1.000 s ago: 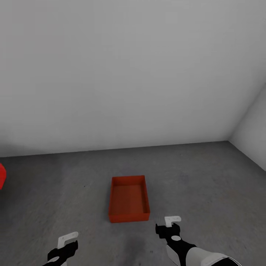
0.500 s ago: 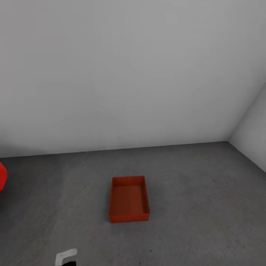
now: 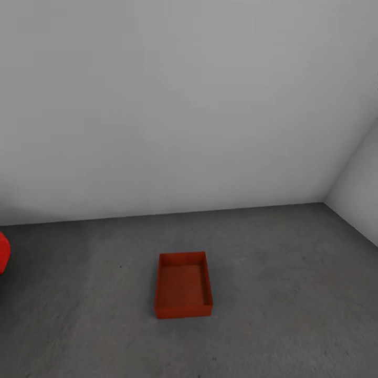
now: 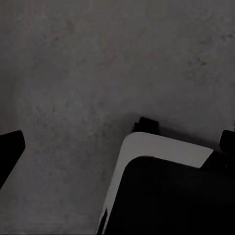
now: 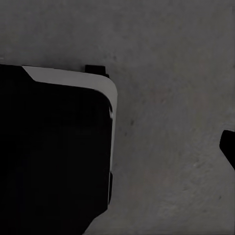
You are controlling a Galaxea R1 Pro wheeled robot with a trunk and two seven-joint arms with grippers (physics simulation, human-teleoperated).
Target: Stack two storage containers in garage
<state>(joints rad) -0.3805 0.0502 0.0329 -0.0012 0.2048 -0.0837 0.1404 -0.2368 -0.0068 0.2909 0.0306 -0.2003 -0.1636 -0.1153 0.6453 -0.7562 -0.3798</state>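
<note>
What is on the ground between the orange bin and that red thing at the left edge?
Nothing: in the head view, only bare grey floor lies between the bin and the red thing.

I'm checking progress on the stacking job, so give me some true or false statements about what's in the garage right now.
1. One orange-red storage container sits on the dark grey floor. True.
2. A second container is stacked on top of it. False: the bin is open-topped and empty, with nothing on it.
3. The container touches the pale grey wall. False: bare floor lies between them.
4. Part of a red object shows at the head view's left edge. True.
5. A gripper holds the container. False: nothing touches it; it stands alone on the floor.
</note>
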